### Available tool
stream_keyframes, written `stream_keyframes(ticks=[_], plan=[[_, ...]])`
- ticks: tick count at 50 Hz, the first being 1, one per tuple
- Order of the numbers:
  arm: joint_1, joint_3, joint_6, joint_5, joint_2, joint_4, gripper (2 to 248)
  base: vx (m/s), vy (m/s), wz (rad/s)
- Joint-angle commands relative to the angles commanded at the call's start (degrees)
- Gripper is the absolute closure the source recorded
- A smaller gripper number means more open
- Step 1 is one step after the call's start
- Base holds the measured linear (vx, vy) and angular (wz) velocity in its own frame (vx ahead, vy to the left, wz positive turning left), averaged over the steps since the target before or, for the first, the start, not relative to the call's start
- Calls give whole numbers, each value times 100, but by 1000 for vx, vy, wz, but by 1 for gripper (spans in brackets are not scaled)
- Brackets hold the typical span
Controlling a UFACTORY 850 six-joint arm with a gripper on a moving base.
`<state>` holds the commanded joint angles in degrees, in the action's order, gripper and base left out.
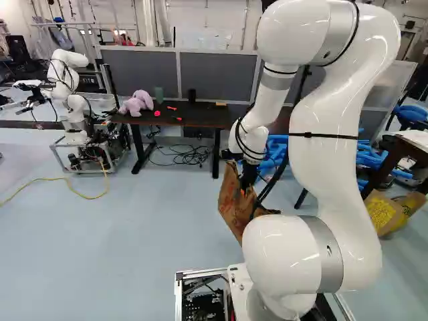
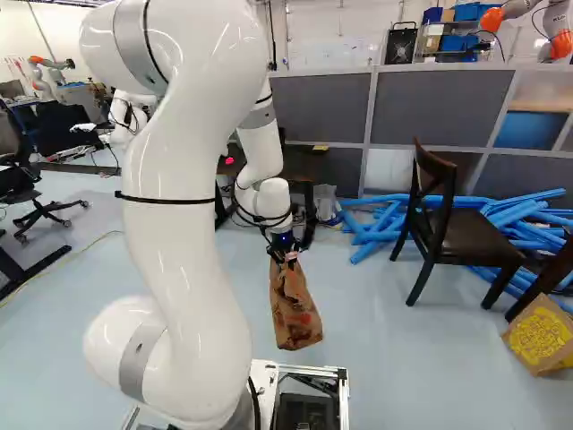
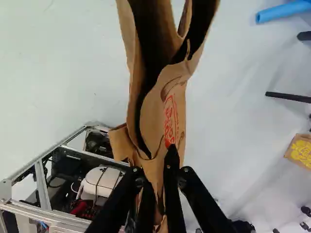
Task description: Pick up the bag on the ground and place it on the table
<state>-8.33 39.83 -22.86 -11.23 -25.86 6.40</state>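
Floor (image 1: 120, 254) stretches toward grey partitions (image 2: 430, 107) and a dark tabletop (image 1: 208, 118); nearer the robot's base, a brown paper bag (image 2: 294, 312) hangs in mid-air, its upper part pinched between both fingers of the black end effector (image 2: 289, 259).

The mouth of the paper bag (image 3: 165, 97) runs off the wrist view's edge, and the arm (image 1: 328, 134) covers part of the bag in the left base view. In the right base view the arm hides much of the table (image 1: 207, 115) — and part of another robot (image 1: 73, 67) too. The small red and orange items (image 1: 172, 108) on the table are too small to name. The cardboard box (image 2: 542, 331) is cut off by the right base view's edge.
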Motion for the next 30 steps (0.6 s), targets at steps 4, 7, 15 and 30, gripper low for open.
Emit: stream_keyframes(ticks=[4,7,15,30], plan=[[7,-77,0,0,127,0,229,0,0,0],[12,-136,0,-2,223,0,229,0,0,0],[23,-274,0,-46,475,0,229,0,0,0],[30,-459,0,-216,911,0,229,0,0,0]])
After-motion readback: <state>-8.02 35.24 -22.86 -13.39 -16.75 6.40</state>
